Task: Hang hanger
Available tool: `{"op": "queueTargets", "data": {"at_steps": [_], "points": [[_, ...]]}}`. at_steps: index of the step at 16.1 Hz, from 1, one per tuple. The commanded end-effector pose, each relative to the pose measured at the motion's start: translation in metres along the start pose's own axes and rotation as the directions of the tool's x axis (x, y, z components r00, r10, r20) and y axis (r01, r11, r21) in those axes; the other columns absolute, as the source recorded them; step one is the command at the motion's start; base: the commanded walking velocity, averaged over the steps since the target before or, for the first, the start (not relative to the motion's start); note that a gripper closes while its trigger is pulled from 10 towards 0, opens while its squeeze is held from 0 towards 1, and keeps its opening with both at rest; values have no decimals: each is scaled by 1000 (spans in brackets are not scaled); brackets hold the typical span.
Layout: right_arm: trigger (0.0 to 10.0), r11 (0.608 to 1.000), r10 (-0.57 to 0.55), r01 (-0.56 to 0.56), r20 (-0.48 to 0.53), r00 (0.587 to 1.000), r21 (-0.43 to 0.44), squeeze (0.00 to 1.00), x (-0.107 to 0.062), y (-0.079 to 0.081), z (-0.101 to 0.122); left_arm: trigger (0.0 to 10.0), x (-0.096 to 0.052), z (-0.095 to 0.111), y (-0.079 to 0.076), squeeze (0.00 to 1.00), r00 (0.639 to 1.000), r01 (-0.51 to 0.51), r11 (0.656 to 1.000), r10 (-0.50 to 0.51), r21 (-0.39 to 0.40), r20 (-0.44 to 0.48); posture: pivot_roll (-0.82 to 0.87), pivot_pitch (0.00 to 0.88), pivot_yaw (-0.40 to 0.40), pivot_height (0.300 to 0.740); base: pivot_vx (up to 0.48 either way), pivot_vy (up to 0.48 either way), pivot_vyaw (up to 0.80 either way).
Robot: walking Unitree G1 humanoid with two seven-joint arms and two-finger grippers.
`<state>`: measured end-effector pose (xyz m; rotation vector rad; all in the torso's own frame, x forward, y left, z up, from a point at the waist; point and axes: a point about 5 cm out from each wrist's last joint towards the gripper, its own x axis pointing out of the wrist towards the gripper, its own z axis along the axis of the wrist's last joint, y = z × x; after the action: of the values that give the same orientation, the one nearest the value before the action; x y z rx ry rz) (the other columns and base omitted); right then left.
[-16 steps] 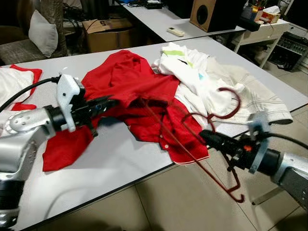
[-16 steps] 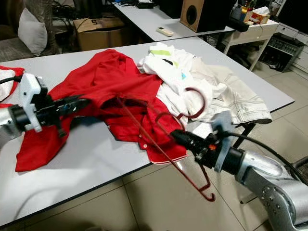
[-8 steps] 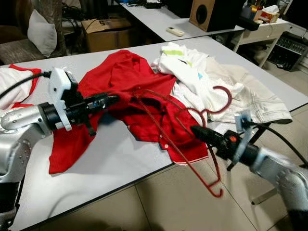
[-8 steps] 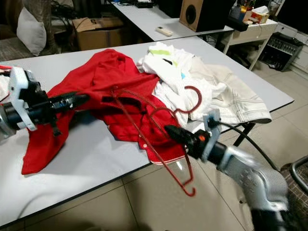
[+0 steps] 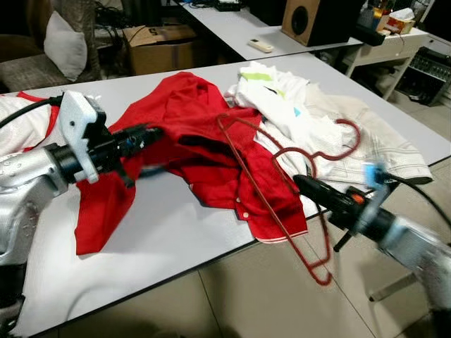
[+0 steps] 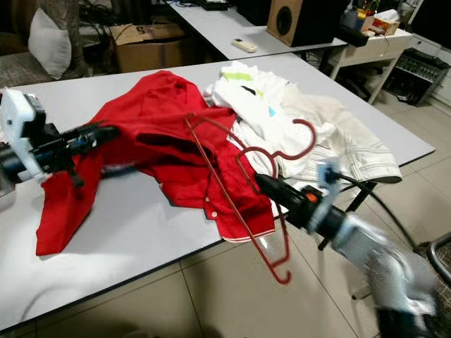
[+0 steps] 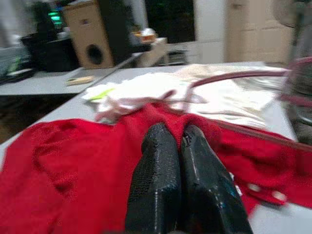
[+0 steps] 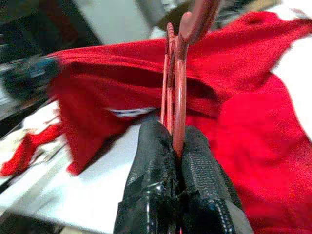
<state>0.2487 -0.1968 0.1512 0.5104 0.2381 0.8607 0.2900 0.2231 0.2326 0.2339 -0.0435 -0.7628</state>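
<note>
I judge the step in hand to be feeding the red hanger (image 5: 282, 190) into the red shirt (image 5: 190, 141), so the thing to get right is keeping the cloth taut while the far shoulder of the wire finds the opening. My right end effector (image 5: 303, 184) sits at centre right of the left eye view, just off the front edge of the desk (image 5: 162, 239), its two black fingers (image 8: 156, 170) pressed together on the hanger's wire near the neck, as the right wrist view shows. I should hold that pinch firm, since the wire is thin and could twist between the pads, and steer the frame by small wrist turns, not by pushing

My left end effector (image 5: 144, 134) is at centre left, its fingers (image 7: 161, 165) closed against each other over the red cloth; from the eye views it seems to grip a fold of the shirt, though the wrist view does not show cloth between the pads clearly. I judge it best to lift that fold a little, so the collar gapes toward the hanger

The hanger runs from my right end effector up and left: its far corner lies on the shirt at upper centre, near the white clothes (image 5: 282, 105), its hook curls to the upper right over them, and its lower corner hangs below the desk edge at lower right, over the floor
</note>
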Motion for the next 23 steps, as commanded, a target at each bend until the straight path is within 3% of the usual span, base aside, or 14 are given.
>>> {"op": "queueTargets", "data": {"at_steps": [1,2,5,9,14,20,23], "points": [[10000,997,60,-59,30,998,-39,0,-9,8,11,0,7,7,2,0,1000,-18,999,17,37,21,-33,0,-57,740,0,0,0],[10000,992,118,-117,15,993,-45,0,-23,16,12,0,12,9,2,0,999,-21,999,20,39,35,-37,0,-53,740,0,0,0],[10000,985,161,-164,-59,985,-53,0,-38,22,7,0,15,11,5,0,999,-37,998,35,47,41,-42,0,-48,740,0,0,0],[10000,993,104,-109,-132,986,-33,0,-41,16,-5,0,14,14,6,0,998,-26,998,23,52,58,-40,0,-48,740,0,0,0],[10000,996,81,-84,-140,987,-11,0,-19,-2,-7,0,8,13,-15,0,978,200,979,-198,-34,59,-31,0,-47,740,0,0,0],[10000,998,63,-59,-137,989,32,0,-3,-20,-9,0,4,14,-27,0,964,266,962,-264,-63,45,-20,0,-55,740,0,0,0],[10000,998,29,-21,-137,990,57,0,13,-28,-15,0,6,25,-29,0,959,276,959,-270,-66,86,-19,0,-56,740,0,0,0]]}}
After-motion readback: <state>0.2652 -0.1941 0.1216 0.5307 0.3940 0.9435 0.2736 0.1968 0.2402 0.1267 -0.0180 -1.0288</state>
